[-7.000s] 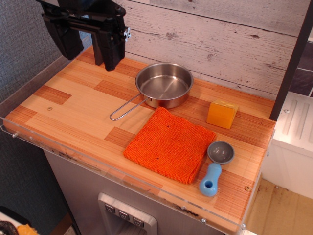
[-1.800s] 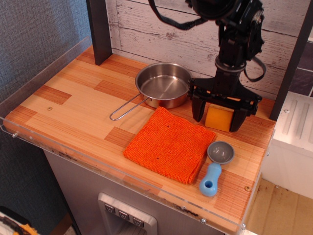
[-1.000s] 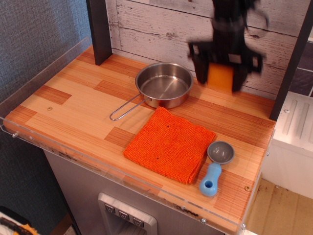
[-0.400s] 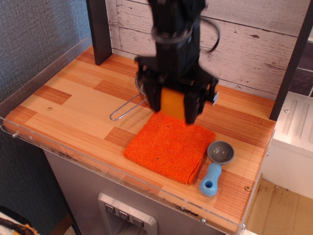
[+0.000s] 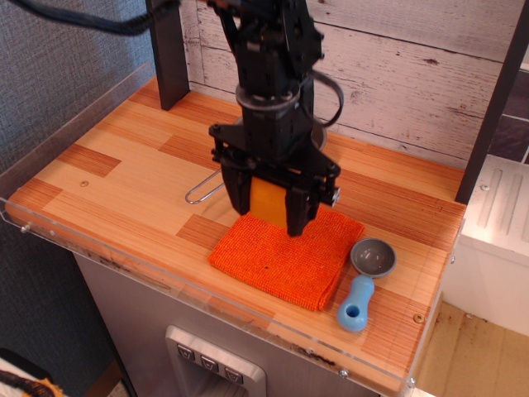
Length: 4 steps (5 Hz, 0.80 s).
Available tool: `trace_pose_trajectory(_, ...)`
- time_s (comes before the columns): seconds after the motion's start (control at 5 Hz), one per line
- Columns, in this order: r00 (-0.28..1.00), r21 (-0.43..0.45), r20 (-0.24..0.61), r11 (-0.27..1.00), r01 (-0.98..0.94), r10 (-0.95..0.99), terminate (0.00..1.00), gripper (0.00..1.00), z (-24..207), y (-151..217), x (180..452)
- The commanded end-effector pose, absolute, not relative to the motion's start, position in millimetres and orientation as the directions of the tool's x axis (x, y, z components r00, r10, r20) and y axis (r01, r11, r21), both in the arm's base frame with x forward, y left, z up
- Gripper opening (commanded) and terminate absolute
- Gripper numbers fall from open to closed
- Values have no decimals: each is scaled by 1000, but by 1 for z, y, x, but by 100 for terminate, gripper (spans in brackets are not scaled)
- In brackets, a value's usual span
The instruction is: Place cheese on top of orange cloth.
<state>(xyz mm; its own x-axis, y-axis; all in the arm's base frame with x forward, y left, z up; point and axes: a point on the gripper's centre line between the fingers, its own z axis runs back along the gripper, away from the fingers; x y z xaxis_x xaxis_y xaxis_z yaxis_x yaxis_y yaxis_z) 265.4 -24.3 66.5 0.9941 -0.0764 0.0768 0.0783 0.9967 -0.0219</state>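
A whitewashed plank wall backs a wooden desk (image 5: 116,178) with a clear guard along its front edge. On it lie the cloth (image 5: 285,258), a grey-and-blue scoop (image 5: 365,281) just beside the cloth's right corner, and a pan whose bowl is mostly hidden behind the arm, only its wire handle (image 5: 201,192) showing to the left.

The pincer (image 5: 266,207) is pinching the cheese (image 5: 266,198) between its two black fingers. A second ago it held the block high up near the back wall, to the right of the pan; a moment later it was crossing leftward above the pan. Now it has come lower and forward, so the cheese hangs over the cloth's rear half and the fingertips reach down close to the fabric. Whether the block's underside already touches the cloth cannot be told from this angle.

The carry looks all but finished: the block is over its target, well inside the edges. What is left, by my reckoning, is a short descent, then spreading the fingers and lifting straight up so the block is not dragged.
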Motion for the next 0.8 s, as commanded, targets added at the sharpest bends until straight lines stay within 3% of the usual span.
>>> trace_pose_trajectory(0.0,993,3,88,997,74,-74,0,100,74,-17,272)
trace_pose_trajectory(0.2,991,6,107,997,75,-75,0,100,83,-17,272)
trace_pose_trajectory(0.6,982,3,172,997,82,-82,0,100,124,-5,278)
